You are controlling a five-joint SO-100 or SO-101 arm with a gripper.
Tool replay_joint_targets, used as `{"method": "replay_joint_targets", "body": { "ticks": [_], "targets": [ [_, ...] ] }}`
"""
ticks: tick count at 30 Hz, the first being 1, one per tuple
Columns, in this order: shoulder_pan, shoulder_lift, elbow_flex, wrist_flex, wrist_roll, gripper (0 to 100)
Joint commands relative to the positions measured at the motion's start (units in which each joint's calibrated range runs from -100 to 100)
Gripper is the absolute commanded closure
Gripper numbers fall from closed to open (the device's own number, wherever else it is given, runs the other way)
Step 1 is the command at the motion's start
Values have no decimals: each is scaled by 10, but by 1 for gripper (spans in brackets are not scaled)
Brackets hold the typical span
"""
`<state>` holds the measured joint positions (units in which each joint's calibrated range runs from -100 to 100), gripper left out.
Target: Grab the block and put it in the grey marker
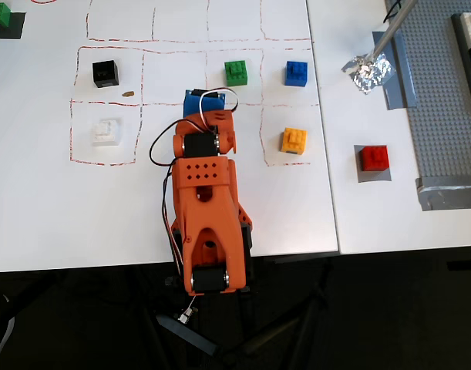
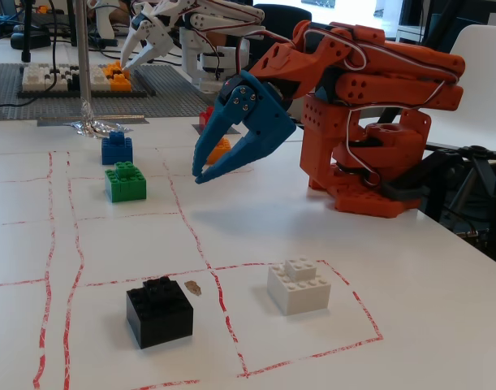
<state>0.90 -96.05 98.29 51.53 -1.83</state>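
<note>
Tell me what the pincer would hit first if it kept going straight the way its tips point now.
Probably bare table. In the fixed view the closed pincer angles downward, toward the red-lined grid; the green brick sits nearest that line but seems off to one side. Depth is unclear.

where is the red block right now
In the overhead view the red block sits on the grey marker at the right, outside the red-lined grid, right of the orange-yellow brick and left of the grey baseplate.

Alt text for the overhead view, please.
An orange robot arm lies folded on a white table, its blue gripper holding nothing. The red block already sits on the grey marker at right; other coloured bricks stand in red-outlined squares.
</note>
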Motion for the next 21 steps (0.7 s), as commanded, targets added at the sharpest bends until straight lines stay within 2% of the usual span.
{"method": "replay_joint_targets", "body": {
  "ticks": [1,21],
  "targets": [
    [-7,-22,11,-8,7,100],
    [-2,-35,15,-2,15,100]
  ]
}}
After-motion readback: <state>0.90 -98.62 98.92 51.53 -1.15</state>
